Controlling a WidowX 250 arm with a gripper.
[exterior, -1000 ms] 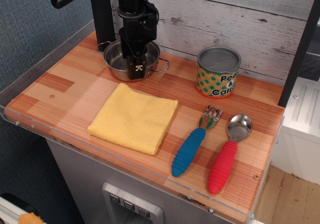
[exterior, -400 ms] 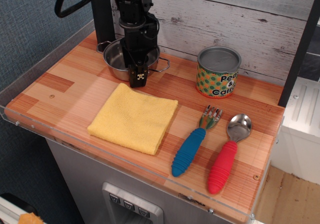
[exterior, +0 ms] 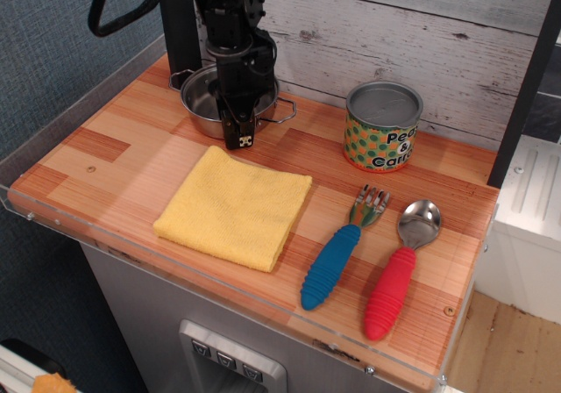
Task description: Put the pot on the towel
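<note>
The shiny steel pot (exterior: 203,102) with two wire loop handles stands at the back left of the wooden table, near the black post. My black gripper (exterior: 240,135) comes straight down over the pot's front rim. Its fingers (exterior: 239,128) look closed on that rim, one inside the pot and one outside. The square yellow towel (exterior: 235,205) lies flat just in front of the pot, a short way from the fingertips, with nothing on it.
A tin can (exterior: 381,126) with a green-orange dotted label stands at the back right. A blue-handled fork (exterior: 340,251) and a red-handled spoon (exterior: 396,275) lie at the front right. A white plank wall (exterior: 394,25) runs behind the table.
The gripper has come down from over the pot's middle onto its front rim. The pot and the gripper have then shifted slightly left and up together.
</note>
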